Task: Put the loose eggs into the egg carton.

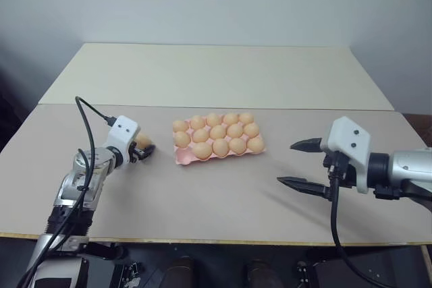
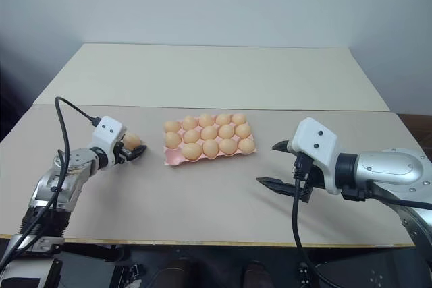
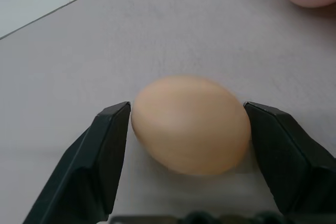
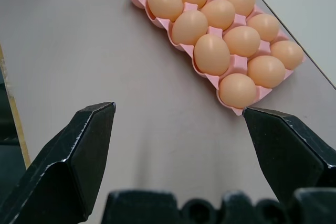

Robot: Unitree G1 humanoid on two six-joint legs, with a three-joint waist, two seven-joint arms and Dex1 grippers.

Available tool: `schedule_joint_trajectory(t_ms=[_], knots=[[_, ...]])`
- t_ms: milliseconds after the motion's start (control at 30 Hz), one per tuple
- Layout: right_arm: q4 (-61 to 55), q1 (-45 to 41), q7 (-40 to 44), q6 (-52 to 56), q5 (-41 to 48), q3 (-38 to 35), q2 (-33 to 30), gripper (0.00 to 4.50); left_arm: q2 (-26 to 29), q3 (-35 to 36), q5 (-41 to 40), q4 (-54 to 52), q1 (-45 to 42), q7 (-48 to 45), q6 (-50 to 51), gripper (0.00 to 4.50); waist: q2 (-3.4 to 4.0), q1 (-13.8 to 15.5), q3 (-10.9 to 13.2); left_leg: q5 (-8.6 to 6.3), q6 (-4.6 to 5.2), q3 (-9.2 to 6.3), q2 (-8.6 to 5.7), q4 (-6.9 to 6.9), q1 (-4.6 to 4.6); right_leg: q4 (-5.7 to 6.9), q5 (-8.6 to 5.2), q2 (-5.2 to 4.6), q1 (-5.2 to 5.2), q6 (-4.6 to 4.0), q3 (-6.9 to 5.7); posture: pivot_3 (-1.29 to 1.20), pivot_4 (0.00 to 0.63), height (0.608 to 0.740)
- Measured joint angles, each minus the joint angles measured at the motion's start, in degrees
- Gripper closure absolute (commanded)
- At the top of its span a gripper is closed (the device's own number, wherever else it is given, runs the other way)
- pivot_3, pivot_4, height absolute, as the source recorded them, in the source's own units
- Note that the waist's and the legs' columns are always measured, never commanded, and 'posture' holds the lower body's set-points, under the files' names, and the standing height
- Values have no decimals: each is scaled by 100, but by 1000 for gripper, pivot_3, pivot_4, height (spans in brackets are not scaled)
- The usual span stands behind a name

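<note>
One loose egg, pale orange-tan, lies on the grey table left of the egg carton. My left gripper is closing on it, a black fingertip at each side, and the egg still rests on the tabletop. The pink egg carton sits mid-table with several eggs in its cups; its near left corner cup shows bare pink. My right gripper hovers to the right of the carton, open and with nothing between its fingers.
A cream table butts against the far side of the grey one. The grey table's front edge runs close to me. A black cable loops above my left arm.
</note>
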Motion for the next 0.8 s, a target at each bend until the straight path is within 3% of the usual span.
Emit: schedule_joint_trajectory(t_ms=[100, 400, 600, 800], knots=[[1, 0, -17, 1, 0, 0, 0, 0, -22, 7, 1, 75, -27, 12, -55, 2106, 0, -3, 0, 0, 0, 0, 0, 0, 0, 1, 0, 0, -1, 0, 0, 0, 150, 740], [1, 38, -29, 0, -3, 0, 0, 0, -39, 62, -50, 53, -13, -124, -300, 2115, 0, -2, 0, 0, 0, 0, 1, 0, -2, 0, 0, 0, -1, 0, -1, 0, 150, 740], [-9, 70, -166, 1, -5, -1, 11, 0, -141, 296, -888, -691, 344, -1374, -1396, 2115, 0, -2, 0, 0, -1, 1, 4, -1, -1, -1, 0, -5, 0, 0, 0, 0, 150, 740], [-130, 129, -378, 1, 0, -8, 109, 0, -146, -18, -891, -495, 285, -2130, -2137, 2115, 0, 1, 0, 0, 0, 1, -1, 0, 6, -1, 0, -2, 7, 0, -1, 0, 150, 740]])
